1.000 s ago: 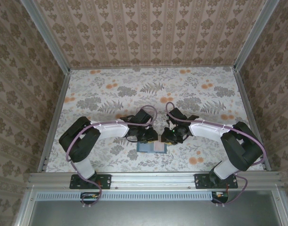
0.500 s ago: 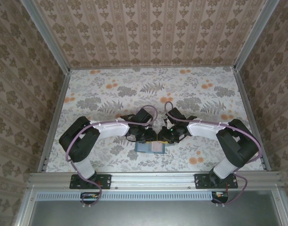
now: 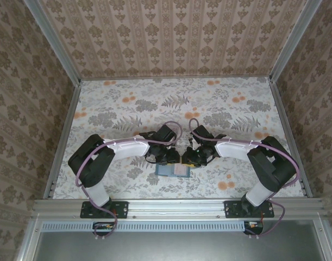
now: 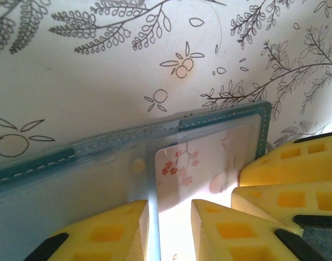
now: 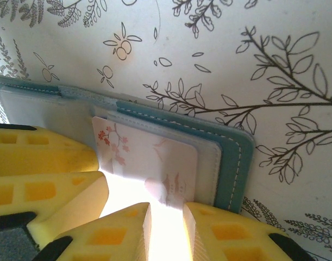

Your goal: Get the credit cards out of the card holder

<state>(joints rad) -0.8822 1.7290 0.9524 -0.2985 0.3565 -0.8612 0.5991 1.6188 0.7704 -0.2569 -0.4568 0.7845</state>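
Note:
The teal card holder (image 3: 167, 171) lies open and flat on the table near the front edge, its blue-grey inside (image 4: 57, 190) up. A pale pink card (image 4: 198, 163) with a blossom print sits in its right panel (image 5: 231, 163). My left gripper (image 4: 170, 231) is open just above it, one finger on each side of the centre fold. My right gripper (image 5: 166, 231) is open over the card's (image 5: 149, 157) outer corner, and that edge runs into the gap between the fingers. Both grippers (image 3: 168, 157) (image 3: 190, 158) meet over the holder. A dark grey card is hidden.
The floral tablecloth (image 3: 171, 109) stretches away behind the holder. Patterned walls and metal rails (image 3: 62, 141) close in the table on three sides. The two grippers' yellow fingers (image 4: 290, 174) nearly touch each other over the holder.
My right gripper has moved slightly left at the holder's right panel, with the pink card still visible in the top view. The left gripper has stayed over the holder's middle.

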